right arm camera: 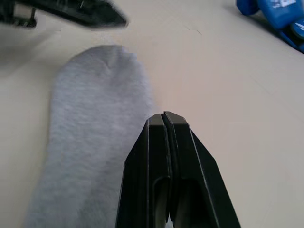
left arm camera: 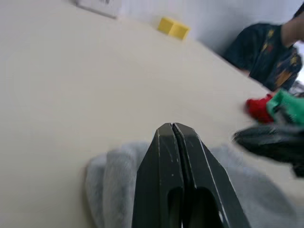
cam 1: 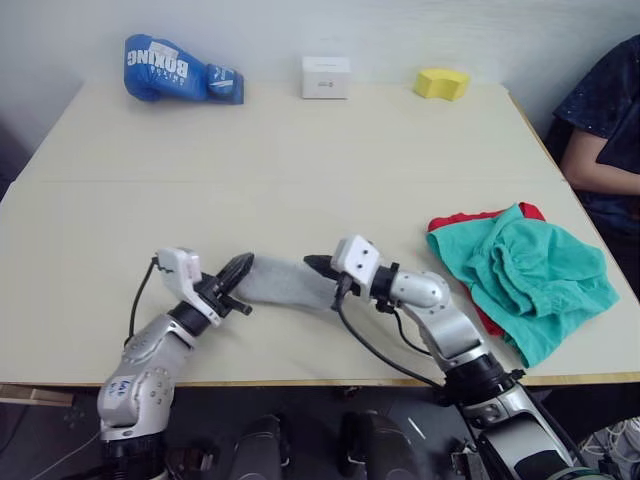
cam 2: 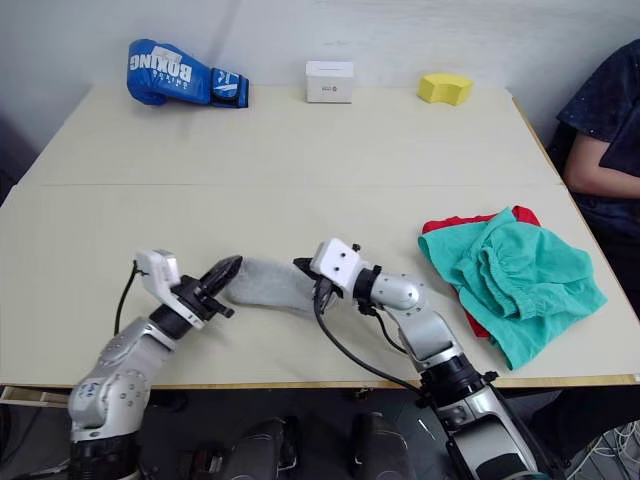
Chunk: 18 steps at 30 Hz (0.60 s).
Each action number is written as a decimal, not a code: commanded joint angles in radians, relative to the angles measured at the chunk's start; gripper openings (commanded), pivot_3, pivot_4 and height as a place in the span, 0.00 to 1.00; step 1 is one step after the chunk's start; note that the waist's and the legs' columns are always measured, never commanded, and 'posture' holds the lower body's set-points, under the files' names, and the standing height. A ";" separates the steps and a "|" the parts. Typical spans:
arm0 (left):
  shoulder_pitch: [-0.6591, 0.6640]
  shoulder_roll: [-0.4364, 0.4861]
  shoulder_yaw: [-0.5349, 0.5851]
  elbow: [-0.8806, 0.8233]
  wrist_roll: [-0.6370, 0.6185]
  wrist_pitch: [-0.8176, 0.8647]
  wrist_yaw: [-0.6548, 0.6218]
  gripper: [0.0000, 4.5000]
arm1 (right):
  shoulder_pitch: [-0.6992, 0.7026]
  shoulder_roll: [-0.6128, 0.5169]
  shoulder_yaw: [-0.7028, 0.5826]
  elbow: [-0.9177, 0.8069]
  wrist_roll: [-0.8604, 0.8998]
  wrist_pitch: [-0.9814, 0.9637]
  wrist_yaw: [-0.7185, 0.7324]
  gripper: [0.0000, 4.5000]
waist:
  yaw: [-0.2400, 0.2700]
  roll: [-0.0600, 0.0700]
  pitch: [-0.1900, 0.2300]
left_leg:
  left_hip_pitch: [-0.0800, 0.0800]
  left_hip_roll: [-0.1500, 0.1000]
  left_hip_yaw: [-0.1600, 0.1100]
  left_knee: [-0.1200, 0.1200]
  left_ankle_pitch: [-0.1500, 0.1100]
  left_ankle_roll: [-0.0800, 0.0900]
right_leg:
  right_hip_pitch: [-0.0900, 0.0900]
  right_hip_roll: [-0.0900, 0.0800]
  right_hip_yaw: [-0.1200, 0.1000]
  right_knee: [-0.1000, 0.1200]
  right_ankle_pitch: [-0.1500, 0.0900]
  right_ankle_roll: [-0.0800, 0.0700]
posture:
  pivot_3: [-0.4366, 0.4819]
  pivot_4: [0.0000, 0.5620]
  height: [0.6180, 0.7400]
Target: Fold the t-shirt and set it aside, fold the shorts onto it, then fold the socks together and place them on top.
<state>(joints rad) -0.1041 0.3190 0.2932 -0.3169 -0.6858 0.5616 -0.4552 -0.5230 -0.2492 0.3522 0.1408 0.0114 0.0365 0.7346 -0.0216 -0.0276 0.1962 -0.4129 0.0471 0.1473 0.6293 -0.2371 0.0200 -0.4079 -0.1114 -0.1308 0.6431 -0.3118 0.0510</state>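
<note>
The first two steps look done: on the right side of the table (cam 1: 300, 150) the shorts (cam 1: 525, 275) lie in a loosely bunched heap on top of the t-shirt (cam 1: 478, 217), of which only red edges peek out at the far and near sides of the pile, close to a seated person's arm at the right edge. It is a rough fold rather than a crisp one, by my reading. What is left is the last step, and that seems to be in hand now: the socks (cam 1: 285, 283) lie flat near the front edge of the table, between the two arms, as one grey strip, so I cannot tell whether one sock lies on the other or whether they are folded yet. The left gripper (cam 1: 238, 270) sits at the left end of the strip with its fingers pressed together, their tips over the sock's end; whether any fabric is nipped between them I cannot tell. The right gripper (cam 1: 318, 266) sits at the right end, fingers likewise pressed together, resting beside or on the sock's edge. The socks are well apart from the pile, so folding and carrying them over remain. At the far edge stand a blue boxing glove (cam 1: 180, 70), a small white box (cam 1: 326, 77), shut so its contents are hidden, and a yellow block (cam 1: 442, 83).
</note>
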 commanded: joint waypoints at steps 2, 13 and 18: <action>-0.047 0.179 0.094 0.039 -0.141 0.248 0.000 0.13 | -0.044 0.041 0.044 0.107 -0.042 -0.060 0.017 0.00 | -0.007 0.000 0.000 | 0.000 0.000 0.000 0.000 0.001 0.002 | 0.000 0.000 0.000 0.000 0.000 0.000 | 0.48 0.27 1.00; -0.240 0.514 -0.007 0.331 -0.174 0.674 -0.104 0.90 | -0.170 0.130 0.076 0.351 -0.101 -0.076 0.036 0.00 | -0.014 -0.001 0.000 | 0.001 0.000 0.000 -0.001 0.000 -0.009 | -0.001 0.001 0.001 0.001 0.000 -0.001 | 0.48 0.27 1.00; -0.366 0.485 -0.092 0.415 -0.151 0.771 -0.101 0.90 | -0.158 0.123 0.079 0.352 -0.109 -0.080 0.052 0.00 | -0.012 -0.001 0.000 | 0.003 0.000 0.001 -0.002 0.001 -0.010 | -0.001 0.001 0.003 0.001 -0.001 -0.001 | 0.48 0.27 1.00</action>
<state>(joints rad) -0.4576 0.8141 0.2371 0.0945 -0.8447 1.2980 -0.5405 -0.7006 -0.1260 0.4147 0.4765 -0.0819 -0.0477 0.7706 -0.0331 -0.0288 0.1958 -0.4097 0.0469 0.1487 0.6267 -0.2366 0.0093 -0.4084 -0.1106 -0.1275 0.6447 -0.3124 0.0502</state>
